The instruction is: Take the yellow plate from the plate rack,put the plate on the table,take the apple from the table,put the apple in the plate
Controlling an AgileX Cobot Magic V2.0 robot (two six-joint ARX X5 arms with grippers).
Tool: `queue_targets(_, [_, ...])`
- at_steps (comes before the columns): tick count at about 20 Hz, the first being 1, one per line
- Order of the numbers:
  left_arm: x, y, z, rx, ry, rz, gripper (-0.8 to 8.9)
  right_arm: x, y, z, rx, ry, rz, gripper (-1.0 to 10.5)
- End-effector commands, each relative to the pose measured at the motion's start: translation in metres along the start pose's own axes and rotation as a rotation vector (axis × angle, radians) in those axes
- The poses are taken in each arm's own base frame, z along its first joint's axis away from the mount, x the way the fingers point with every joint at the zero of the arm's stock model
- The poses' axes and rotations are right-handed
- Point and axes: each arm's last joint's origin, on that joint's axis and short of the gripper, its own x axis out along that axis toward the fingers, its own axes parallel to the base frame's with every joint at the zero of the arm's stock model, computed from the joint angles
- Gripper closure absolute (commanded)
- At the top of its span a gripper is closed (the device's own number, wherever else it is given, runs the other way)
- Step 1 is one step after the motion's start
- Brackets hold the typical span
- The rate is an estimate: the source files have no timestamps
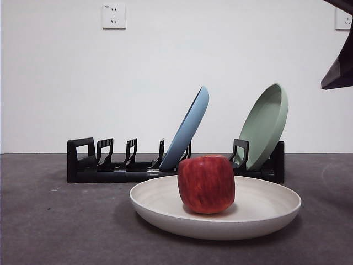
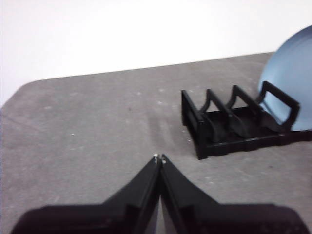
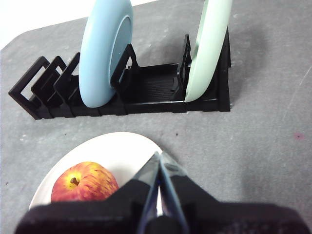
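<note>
The yellow plate (image 1: 259,212) lies flat on the table (image 1: 60,226) in front of the plate rack (image 1: 110,168). The red apple (image 1: 206,184) sits in the plate. In the right wrist view the apple (image 3: 83,183) rests in the plate (image 3: 124,151), with my right gripper (image 3: 158,156) shut and empty above the plate's edge. In the front view an arm shows only as a dark tip (image 1: 339,72) at the top right. My left gripper (image 2: 159,158) is shut and empty over bare table near the rack's empty end (image 2: 229,122).
A light blue plate (image 1: 188,127) and a sage green plate (image 1: 267,124) lean in the rack. Both also show in the right wrist view, blue (image 3: 105,48) and green (image 3: 207,46). Wall sockets (image 1: 113,15) are on the white wall behind.
</note>
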Motion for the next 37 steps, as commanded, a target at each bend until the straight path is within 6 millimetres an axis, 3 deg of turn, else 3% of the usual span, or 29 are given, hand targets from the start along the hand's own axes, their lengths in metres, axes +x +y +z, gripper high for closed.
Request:
queue_targets(1, [0.003, 0.001, -0.02, 0.008, -0.006, 0.02, 8.14, 0.0, 0.0, 0.0, 0.01, -0.005, -0.001, 9.5])
queue_targets(6, [0.007, 0.001, -0.054, -0.03, 0.049, 0.032, 8.14, 0.0, 0.0, 0.0, 0.01, -0.005, -0.001, 9.5])
queue_targets(27, [0.007, 0.001, -0.054, -0.032, 0.041, 0.039, 8.14, 0.0, 0.0, 0.0, 0.007, -0.006, -0.001, 9.5])
queue_targets(32, [0.007, 0.001, -0.053, -0.032, 0.041, 0.039, 8.14, -0.023, -0.02, 0.008, -0.149, -0.171, -0.101, 9.5])
queue_targets(37, [0.007, 0.001, -0.053, -0.032, 0.039, 0.039, 8.14, -0.035, -0.05, -0.019, -0.177, -0.266, -0.125, 9.5])
